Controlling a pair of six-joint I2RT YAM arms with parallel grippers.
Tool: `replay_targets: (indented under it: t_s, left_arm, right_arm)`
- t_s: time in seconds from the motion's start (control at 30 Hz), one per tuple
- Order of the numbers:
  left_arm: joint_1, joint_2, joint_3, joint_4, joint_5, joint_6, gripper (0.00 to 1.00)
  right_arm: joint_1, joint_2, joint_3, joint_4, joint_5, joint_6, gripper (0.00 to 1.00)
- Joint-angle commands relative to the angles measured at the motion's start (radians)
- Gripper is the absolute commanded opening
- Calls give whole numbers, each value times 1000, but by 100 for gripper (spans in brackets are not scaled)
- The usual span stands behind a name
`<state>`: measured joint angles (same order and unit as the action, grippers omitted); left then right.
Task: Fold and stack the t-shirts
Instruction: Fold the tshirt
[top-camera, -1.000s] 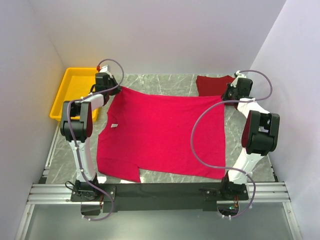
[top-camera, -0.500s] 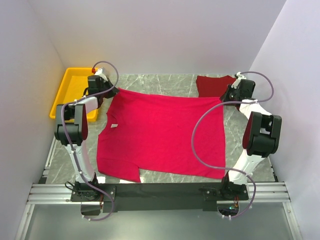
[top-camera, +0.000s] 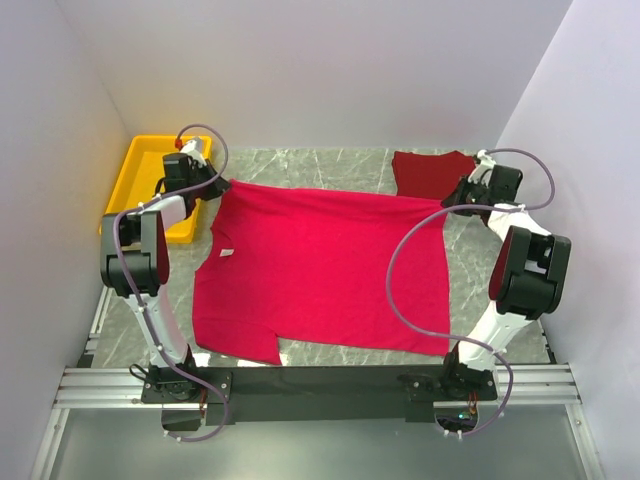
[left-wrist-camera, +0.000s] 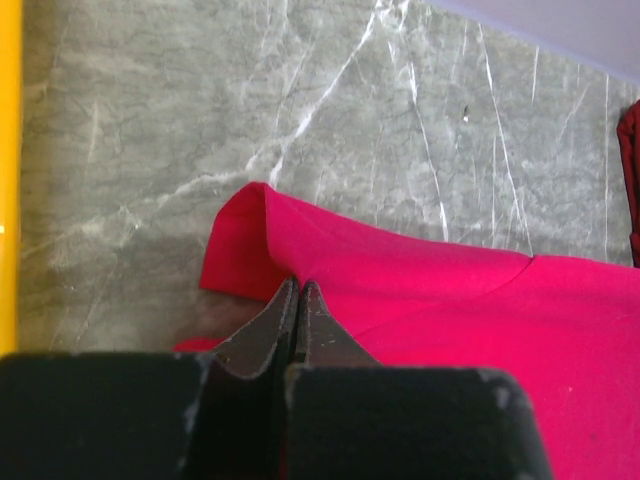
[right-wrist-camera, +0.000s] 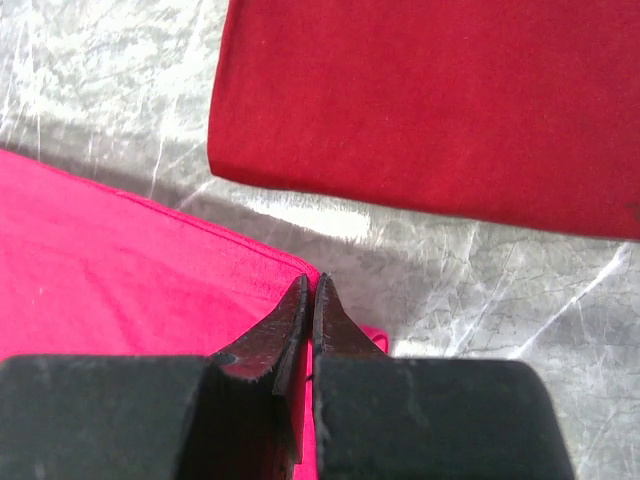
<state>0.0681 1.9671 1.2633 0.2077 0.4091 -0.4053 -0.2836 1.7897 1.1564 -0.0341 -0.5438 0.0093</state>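
Observation:
The bright crimson-pink t-shirt lies spread flat across the middle of the table, its white neck label near the left side. My left gripper is shut on the shirt's far-left corner, where the cloth bunches into a small fold at the closed fingertips. At the far-right corner my right gripper is shut on the pink cloth, which sits between its fingertips. The darker maroon t-shirt lies folded at the back right, just beyond the right gripper.
A yellow plastic tray stands at the back left, close to the left gripper; its rim runs along the left edge of the left wrist view. White walls close in the table on three sides. Grey marble table shows behind the pink shirt.
Both grippers have moved slightly toward the table's near edge, the left one also leftward, drawing the pink shirt's far edge straighter and tauter. Both stayed shut on the cloth.

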Motion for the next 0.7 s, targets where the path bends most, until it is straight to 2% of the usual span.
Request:
replay_targets:
  t_s: [0.0, 0.67]
  left_arm:
    - [16, -60, -5, -8, 28, 39, 1]
    - [33, -142, -94, -45, 27, 82, 1]
  right_arm:
    - [-17, -61, -12, -1, -45, -51, 0]
    - [-57, -90, -44, -69, -81, -86, 0]
